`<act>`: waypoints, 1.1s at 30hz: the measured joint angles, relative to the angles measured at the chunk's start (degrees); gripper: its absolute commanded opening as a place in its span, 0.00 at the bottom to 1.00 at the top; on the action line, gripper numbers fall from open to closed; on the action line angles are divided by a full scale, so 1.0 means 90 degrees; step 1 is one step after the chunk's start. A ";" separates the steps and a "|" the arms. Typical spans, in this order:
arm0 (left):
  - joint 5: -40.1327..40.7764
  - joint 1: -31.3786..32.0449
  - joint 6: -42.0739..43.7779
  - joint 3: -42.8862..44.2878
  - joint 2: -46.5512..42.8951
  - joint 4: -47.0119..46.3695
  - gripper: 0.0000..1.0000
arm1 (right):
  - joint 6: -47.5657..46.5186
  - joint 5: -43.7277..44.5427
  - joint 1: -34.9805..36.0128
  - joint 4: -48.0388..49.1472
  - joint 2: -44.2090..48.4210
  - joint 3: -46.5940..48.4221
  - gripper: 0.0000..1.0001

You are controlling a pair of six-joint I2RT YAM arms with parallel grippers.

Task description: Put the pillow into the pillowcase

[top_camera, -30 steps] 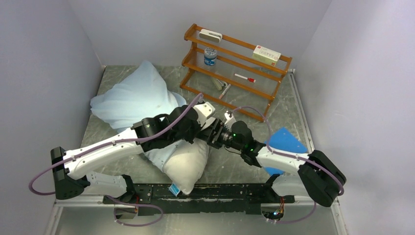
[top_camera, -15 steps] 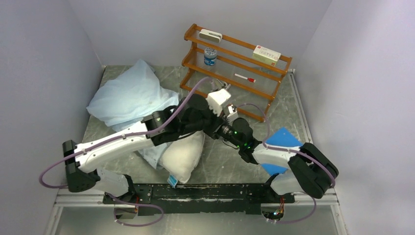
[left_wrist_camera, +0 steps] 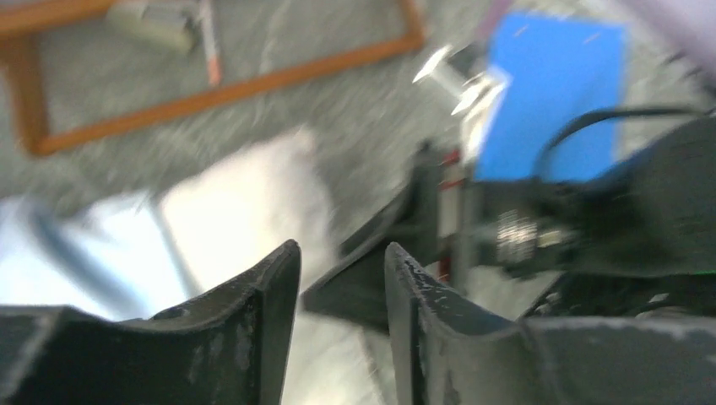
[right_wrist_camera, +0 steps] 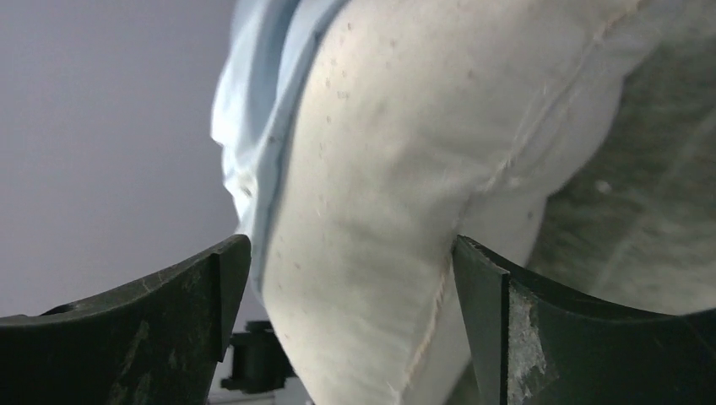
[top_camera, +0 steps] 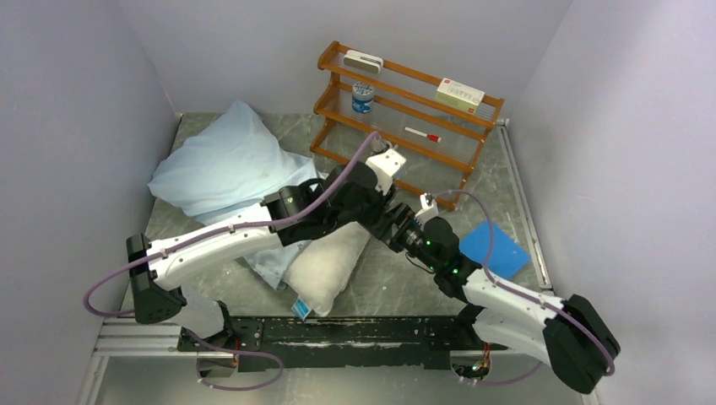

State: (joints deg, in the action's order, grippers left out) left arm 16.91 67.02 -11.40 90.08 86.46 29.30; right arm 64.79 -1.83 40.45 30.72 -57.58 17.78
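The left hand (left_wrist_camera: 338, 257) stands only part open, with a narrow gap between its two dark fingers (left_wrist_camera: 270, 329) and nothing in it. It hangs over the counter (top_camera: 390, 283) just beyond the bare end of the pillow (top_camera: 325, 268), though its wrist view is blurred. The right hand (right_wrist_camera: 350, 249) is spread wide, and the pillow's plump off-white end fills the space between its fingers (right_wrist_camera: 181, 295); whether either finger presses the fabric I cannot tell. The two hands sit close together near the middle of the counter. There is one pillow: its bare end, with a small blue-and-white tag (top_camera: 299, 309), points to the counter's near edge. Its far part is inside the one pillowcase (top_camera: 221, 164), which lies bunched toward the far left corner. One flat blue sheet (top_camera: 498, 249) lies by the right edge. One wooden rack (top_camera: 324, 61) stands at the far edge, holding one jar (top_camera: 363, 97), two boxes (top_camera: 460, 93) and one marker with a red end (top_camera: 420, 134).
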 measured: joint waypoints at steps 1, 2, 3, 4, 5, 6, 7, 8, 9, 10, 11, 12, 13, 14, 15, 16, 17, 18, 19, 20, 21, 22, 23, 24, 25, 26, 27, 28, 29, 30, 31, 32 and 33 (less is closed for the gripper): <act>0.0199 0.0000 -0.0017 -0.0143 -0.0051 0.0170 0.56 | -0.0024 0.0015 0.0000 -0.0151 0.0175 -0.0114 0.98; 0.0444 0.0000 -0.0068 -0.0304 -0.0109 0.0367 0.60 | -0.0063 0.0046 0.0000 -0.0357 0.0389 -0.0223 1.00; 0.0670 0.0000 -0.0121 -0.0449 -0.0170 0.0588 0.64 | -0.0097 0.0112 0.0000 -0.0595 0.0607 -0.0301 1.00; 0.0886 0.0000 -0.0189 -0.0593 -0.0231 0.0809 0.66 | -0.0114 0.0168 0.0000 -0.0770 0.0784 -0.0350 1.00; 0.1073 -0.0005 -0.0226 -0.0702 -0.0289 0.1025 0.67 | -0.0134 0.0226 0.0000 -0.0991 0.0962 -0.0369 1.00; 0.1192 -0.0007 -0.0260 -0.0775 -0.0330 0.1200 0.68 | -0.0151 0.0301 0.0000 -0.1207 0.1132 -0.0374 1.00; 0.1316 -0.0007 -0.0284 -0.0828 -0.0362 0.1406 0.69 | -0.0165 0.0350 0.0000 -0.1377 0.1265 -0.0374 1.00; 0.1418 -0.0007 -0.0299 -0.0852 -0.0372 0.1574 0.70 | -0.0180 0.0427 0.0000 -0.1566 0.1423 -0.0374 1.00; 0.1503 -0.0007 -0.0313 -0.0855 -0.0369 0.1705 0.71 | -0.0189 0.0500 0.0000 -0.1729 0.1566 -0.0374 1.00; 0.1591 -0.0007 -0.0338 -0.0857 -0.0359 0.1841 0.73 | -0.0199 0.0563 0.0000 -0.1868 0.1688 -0.0374 1.00; 0.1698 -0.0007 -0.0367 -0.0857 -0.0335 0.1984 0.74 | -0.0209 0.0607 0.0000 -0.1960 0.1775 -0.0374 1.00; 0.1790 -0.0007 -0.0403 -0.0857 -0.0299 0.2098 0.76 | -0.0219 0.0661 0.0000 -0.2081 0.1885 -0.0374 1.00; 0.1865 -0.0007 -0.0440 -0.0857 -0.0250 0.2193 0.78 | -0.0226 0.0697 0.0000 -0.2154 0.1957 -0.0376 1.00; 0.1989 -0.0007 -0.0488 -0.0855 -0.0158 0.2329 0.80 | -0.0231 0.0726 0.0000 -0.2210 0.2013 -0.0374 1.00; 0.2098 -0.0007 -0.0542 -0.0852 -0.0051 0.2448 0.79 | -0.0233 0.0743 0.0000 -0.2256 0.2045 -0.0376 1.00; 0.2195 -0.0007 -0.0612 -0.0850 0.0061 0.2557 0.78 | -0.0233 0.0755 0.0000 -0.2293 0.2069 -0.0379 1.00; 0.2329 -0.0007 -0.0685 -0.0850 0.0192 0.2688 0.76 | -0.0233 0.0758 0.0000 -0.2341 0.2086 -0.0381 1.00; 0.2492 -0.0007 -0.0765 -0.0857 0.0338 0.2807 0.72 | -0.0231 0.0755 0.0000 -0.2375 0.2093 -0.0389 1.00; 0.2637 -0.0007 -0.0823 -0.0894 0.0449 0.2861 0.67 | -0.0231 0.0753 0.0000 -0.2380 0.2098 -0.0413 1.00; 0.2822 -0.0007 -0.0877 -0.0988 0.0517 0.2871 0.63 | -0.0228 0.0750 0.0000 -0.2387 0.2106 -0.0452 1.00; 0.2977 -0.0015 -0.0937 -0.1095 0.0539 0.2878 0.62 | -0.0228 0.0746 0.0000 -0.2404 0.2110 -0.0483 0.99; 0.3111 -0.0027 -0.0969 -0.1190 0.0539 0.2883 0.61 | -0.0226 0.0733 0.0000 -0.2404 0.2118 -0.0532 0.99; 0.3296 -0.0051 -0.1013 -0.1294 0.0537 0.2883 0.60 | -0.0226 0.0724 0.0000 -0.2407 0.2130 -0.0578 0.99; 0.3453 -0.0056 -0.1064 -0.1360 0.0539 0.2880 0.59 | -0.0223 0.0707 0.0000 -0.2412 0.2135 -0.0614 0.99; 0.3597 -0.0066 -0.1112 -0.1404 0.0539 0.2878 0.62 | -0.0226 0.0690 0.0000 -0.2404 0.2135 -0.0641 0.99; 0.3781 -0.0080 -0.1161 -0.1433 0.0539 0.2892 0.65 | -0.0226 0.0678 0.0000 -0.2404 0.2132 -0.0658 0.99; 0.3920 -0.0092 -0.1197 -0.1435 0.0546 0.2917 0.70 | -0.0226 0.0658 0.0000 -0.2404 0.2120 -0.0661 0.99; 0.4114 -0.0102 -0.1256 -0.1435 0.0563 0.2931 0.72 | -0.0226 0.0644 0.0000 -0.2385 0.2093 -0.0661 0.99; 0.4267 -0.0109 -0.1307 -0.1433 0.0590 0.2951 0.72 | -0.0228 0.0624 0.0000 -0.2356 0.2062 -0.0661 0.99; 0.4418 -0.0121 -0.1338 -0.1433 0.0639 0.2956 0.69 | -0.0226 0.0595 0.0000 -0.2314 0.1999 -0.0661 0.99; 0.4510 -0.0134 -0.1336 -0.1433 0.0702 0.2951 0.57 | -0.0226 0.0556 0.0000 -0.2254 0.1916 -0.0665 0.99; 0.4561 -0.0151 -0.1328 -0.1433 0.0772 0.2931 0.35 | -0.0223 0.0522 0.0000 -0.2198 0.1851 -0.0678 0.99; 0.4585 -0.0187 -0.1282 -0.1433 0.0879 0.2883 0.16 | -0.0221 0.0447 0.0000 -0.2040 0.1749 -0.0729 0.99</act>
State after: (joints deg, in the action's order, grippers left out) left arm 58.17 65.34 -22.94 77.19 94.37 55.24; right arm 62.81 2.20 40.45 12.36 -41.85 11.22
